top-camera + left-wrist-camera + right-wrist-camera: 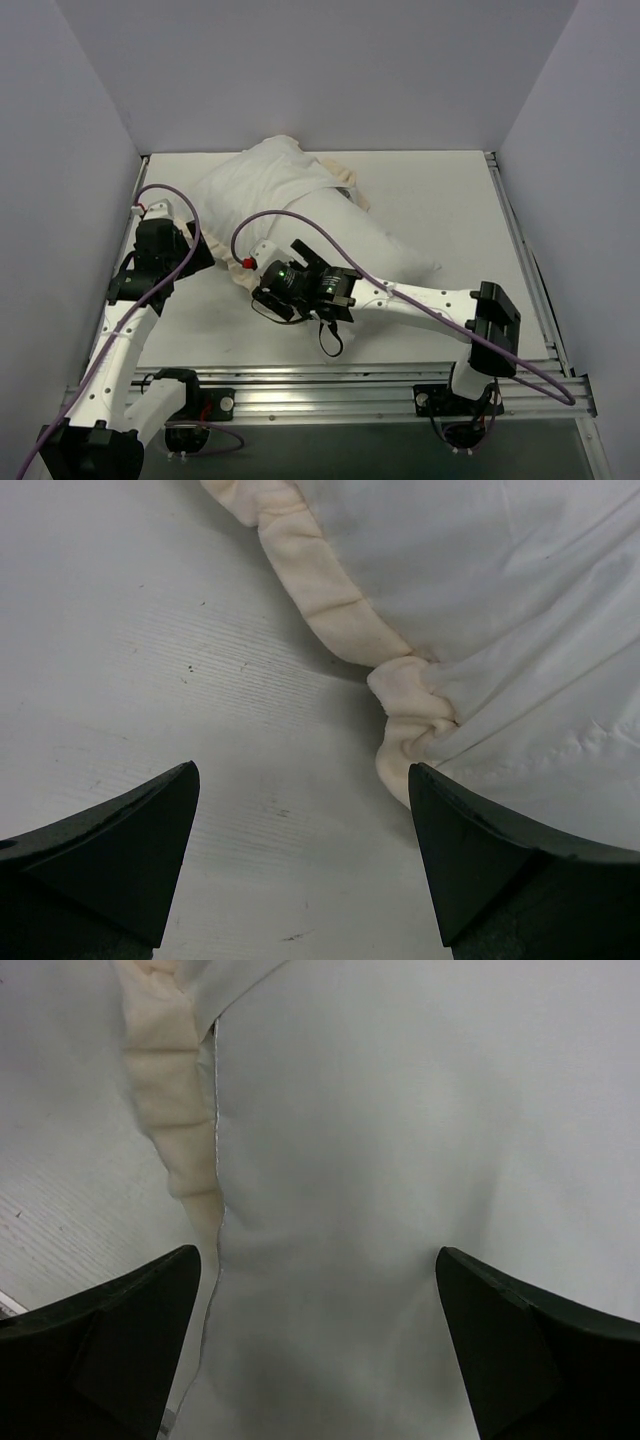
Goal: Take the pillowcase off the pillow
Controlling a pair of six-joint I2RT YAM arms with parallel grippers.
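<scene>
Pillow [372,238] lies diagonal, far-left to near-right; pillowcase [262,180] bunched on far-left end.

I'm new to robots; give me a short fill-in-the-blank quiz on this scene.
Both the left pincer and the right pincer are ___, holding nothing.
The pillowcase's ruffled frill is ___ in colour.
In the right wrist view, that frill lies to the ___.
Missing: open; cream; left.

Here's a robot lab cell, no mistaking it: a bare white desk [460,200] boxed in by plain pale walls [320,70] behind and at both sides, an aluminium rail [330,385] along the desk's near edge, and purple cables [163,187] looping over the desk.
</scene>
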